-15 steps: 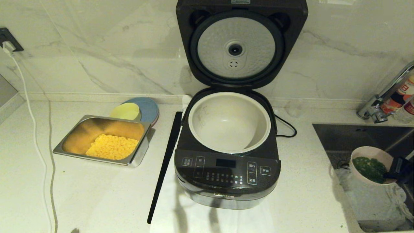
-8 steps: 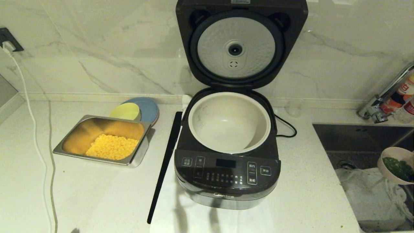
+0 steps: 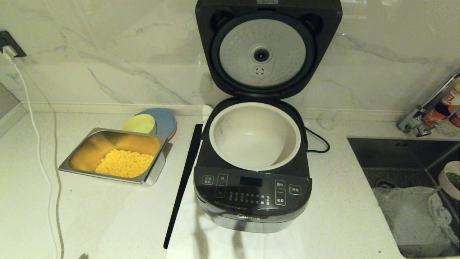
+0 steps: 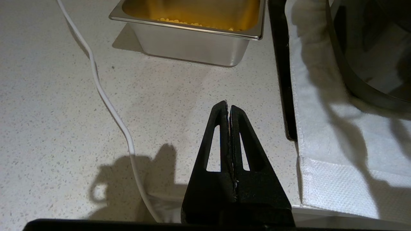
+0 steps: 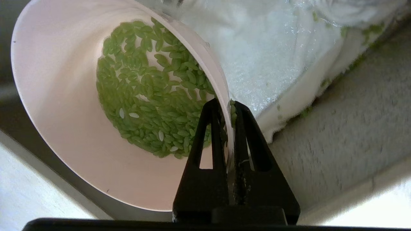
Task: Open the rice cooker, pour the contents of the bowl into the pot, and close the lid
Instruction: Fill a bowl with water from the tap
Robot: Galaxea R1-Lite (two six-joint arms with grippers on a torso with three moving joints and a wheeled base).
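Observation:
The rice cooker (image 3: 251, 194) stands mid-counter with its lid (image 3: 262, 54) swung up, silver underside facing me. Its cream pot (image 3: 251, 140) is empty. The pale pink bowl (image 3: 445, 180) shows only partly at the head view's far right edge, over the sink. In the right wrist view the bowl (image 5: 64, 106) is tilted and holds green grain-like contents (image 5: 151, 93). My right gripper (image 5: 228, 107) is shut on the bowl's rim, one finger inside and one outside. My left gripper (image 4: 228, 106) hangs shut and empty over the counter, near the steel tray and left of the cooker.
A steel tray (image 3: 152, 169) with yellow corn, a yellow-green bowl (image 3: 140, 124) and a blue plate (image 3: 166, 120) sit left of the cooker. A long black strip (image 3: 183, 180) lies alongside it. A white cable (image 3: 36, 144) crosses the left counter. Sink (image 3: 402, 154), white cloth (image 3: 406, 212) and faucet (image 3: 427, 108) are right.
The bowl has left the cloth in the sink and moved right, tilting, until only part of it shows at the edge. Cooker and left arm are unchanged.

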